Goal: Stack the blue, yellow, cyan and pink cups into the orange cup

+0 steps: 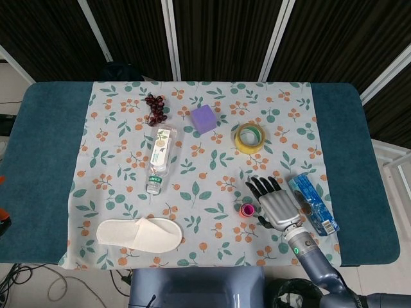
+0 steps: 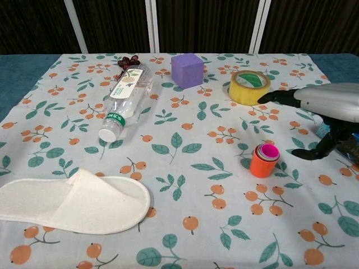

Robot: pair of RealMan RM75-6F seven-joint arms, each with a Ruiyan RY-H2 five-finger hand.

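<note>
Nearest the robot, at the front left of the flowered tablecloth (image 2: 185, 185), a white slipper (image 2: 70, 202) lies flat with its toe pointing right. Further in and to the right stands the orange cup (image 2: 263, 163), upright on the cloth, with the pink cup (image 2: 268, 151) seated down inside it so that only its rim and mouth show above the orange rim (a thin ring of another colour shows between the two, too small to name). The right hand (image 1: 277, 204) hovers just beside the stack on its right, apart from it, palm down with fingers spread and extended and nothing in its grasp; in the chest view the thumb curls below the silver palm and a dark finger reaches out toward the tape. The left hand appears only at the left edge of the head view. Just right of the hand, near the cloth's edge, lies a blue packet (image 1: 313, 203). Mid-table, a clear plastic bottle (image 2: 124, 102) lies on its side with its cap pointing toward the robot. Beyond the cups sits a roll of yellow tape (image 2: 249, 87), flat on the cloth. Further back stands a purple cube (image 2: 187, 70), and to its left, just past the bottle's base, a small bunch of dark grapes (image 1: 155, 109).
</note>
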